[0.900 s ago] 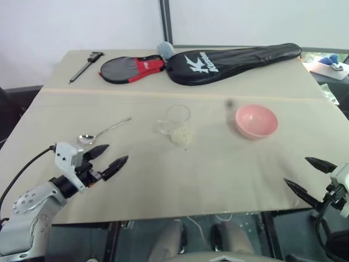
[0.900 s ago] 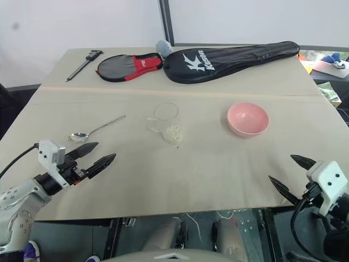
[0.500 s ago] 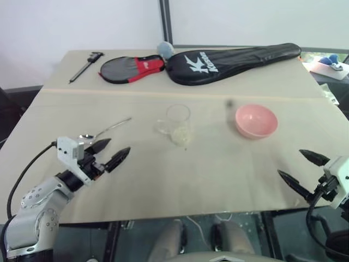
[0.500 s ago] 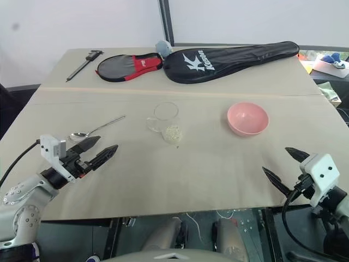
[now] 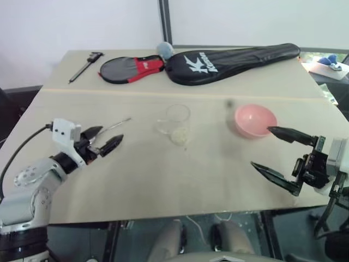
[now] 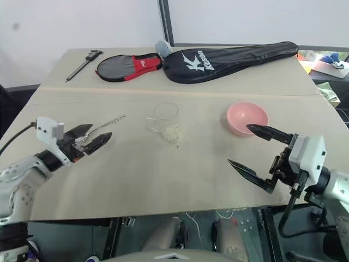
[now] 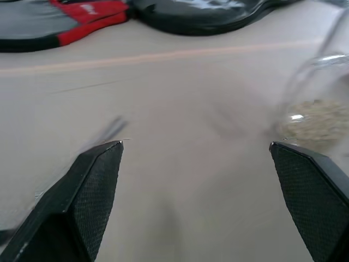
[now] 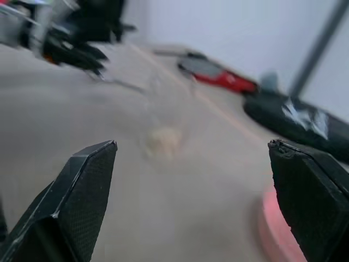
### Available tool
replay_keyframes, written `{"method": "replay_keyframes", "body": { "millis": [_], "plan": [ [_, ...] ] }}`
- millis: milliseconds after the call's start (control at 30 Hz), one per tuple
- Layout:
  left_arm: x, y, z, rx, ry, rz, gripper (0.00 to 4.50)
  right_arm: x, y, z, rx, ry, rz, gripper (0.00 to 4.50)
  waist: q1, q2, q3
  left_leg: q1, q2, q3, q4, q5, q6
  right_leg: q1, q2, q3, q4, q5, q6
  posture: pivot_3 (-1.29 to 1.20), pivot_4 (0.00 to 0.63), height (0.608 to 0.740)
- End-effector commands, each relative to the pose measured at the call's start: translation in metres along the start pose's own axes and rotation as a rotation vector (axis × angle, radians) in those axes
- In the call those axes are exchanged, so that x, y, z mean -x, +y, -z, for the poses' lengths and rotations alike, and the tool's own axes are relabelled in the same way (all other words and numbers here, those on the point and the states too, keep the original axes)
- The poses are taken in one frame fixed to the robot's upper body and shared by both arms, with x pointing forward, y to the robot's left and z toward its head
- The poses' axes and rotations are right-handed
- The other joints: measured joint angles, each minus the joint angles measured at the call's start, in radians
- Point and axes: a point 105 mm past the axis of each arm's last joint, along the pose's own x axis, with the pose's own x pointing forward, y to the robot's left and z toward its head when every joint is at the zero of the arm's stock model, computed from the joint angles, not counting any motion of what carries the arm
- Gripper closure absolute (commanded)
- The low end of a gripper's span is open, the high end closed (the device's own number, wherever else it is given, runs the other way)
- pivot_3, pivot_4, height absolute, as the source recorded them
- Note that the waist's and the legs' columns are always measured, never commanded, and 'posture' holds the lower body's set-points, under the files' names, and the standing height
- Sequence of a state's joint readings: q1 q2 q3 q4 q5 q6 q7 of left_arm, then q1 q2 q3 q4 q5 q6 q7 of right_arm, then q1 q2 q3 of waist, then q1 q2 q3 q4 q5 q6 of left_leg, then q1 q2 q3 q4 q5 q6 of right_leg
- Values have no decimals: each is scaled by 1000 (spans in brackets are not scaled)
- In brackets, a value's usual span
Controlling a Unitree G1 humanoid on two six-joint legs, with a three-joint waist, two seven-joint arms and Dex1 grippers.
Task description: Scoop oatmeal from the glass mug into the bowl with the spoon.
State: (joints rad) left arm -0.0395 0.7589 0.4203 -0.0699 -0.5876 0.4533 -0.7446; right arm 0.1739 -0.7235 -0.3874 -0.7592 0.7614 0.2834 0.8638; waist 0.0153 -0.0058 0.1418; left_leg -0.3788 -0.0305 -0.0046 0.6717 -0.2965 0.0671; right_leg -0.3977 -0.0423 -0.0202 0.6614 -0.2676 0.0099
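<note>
Both grippers gape wide and empty: left gripper (image 6: 90,138) over the spoon (image 6: 103,124), right gripper (image 6: 252,150) near the bowl (image 6: 240,115).

White brand lettering on black racket bag (image 6: 229,59) — reads roughly "Kason"; uncertain.

I see even, soft daylight and faint shadows; beyond the right gripper (image 8: 191,191), everything blurs.

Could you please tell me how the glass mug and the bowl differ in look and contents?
The mug is clear glass with a side handle; the bowl is opaque pink and wider. The mug holds pale oatmeal; the bowl looks empty. Both stand upright on the table.
</note>
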Motion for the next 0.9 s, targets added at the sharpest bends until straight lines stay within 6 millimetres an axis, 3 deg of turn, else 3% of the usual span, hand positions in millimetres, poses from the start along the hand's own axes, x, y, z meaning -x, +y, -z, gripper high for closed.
{"method": "replay_keyframes", "body": {
  "millis": [33, 200, 433, 667, 900],
  "plan": [
    [-4, 7, -10, -40, 25, 47, 36, -7, 1, -16, 12, -62, -64, 0, 2, -1, 0, -1, 0, 0, 0, 0, -1, -1, 0, -1, -1, 0, 0, 0, 150, 740],
    [-14, 18, -19, -63, 55, 61, 36, -7, -2, -17, 28, -15, -100, 0, 2, -2, 1, -3, -1, -1, 0, 1, -3, -1, -1, -2, -3, 0, 0, 0, 150, 740],
    [-27, 35, -17, -99, 116, 31, 36, -10, 7, -39, 6, -123, -160, 0, -1, -2, 1, -3, -1, -1, 0, 1, -2, -1, -1, -2, -1, 0, 0, 0, 150, 740],
    [-39, 37, -14, -171, 142, 72, 36, 3, 8, -25, -21, -64, -158, 0, 1, -4, 2, -4, -1, -2, 0, 1, -1, -1, -2, -2, -2, 0, 0, 0, 150, 740],
    [-49, 53, -6, -207, 244, 29, 36, 13, 5, -16, -29, -41, -147, 0, 1, -4, 3, -3, -1, -2, 0, 0, 0, -1, -2, -3, 0, 0, 0, 0, 150, 740]
  ]
}}
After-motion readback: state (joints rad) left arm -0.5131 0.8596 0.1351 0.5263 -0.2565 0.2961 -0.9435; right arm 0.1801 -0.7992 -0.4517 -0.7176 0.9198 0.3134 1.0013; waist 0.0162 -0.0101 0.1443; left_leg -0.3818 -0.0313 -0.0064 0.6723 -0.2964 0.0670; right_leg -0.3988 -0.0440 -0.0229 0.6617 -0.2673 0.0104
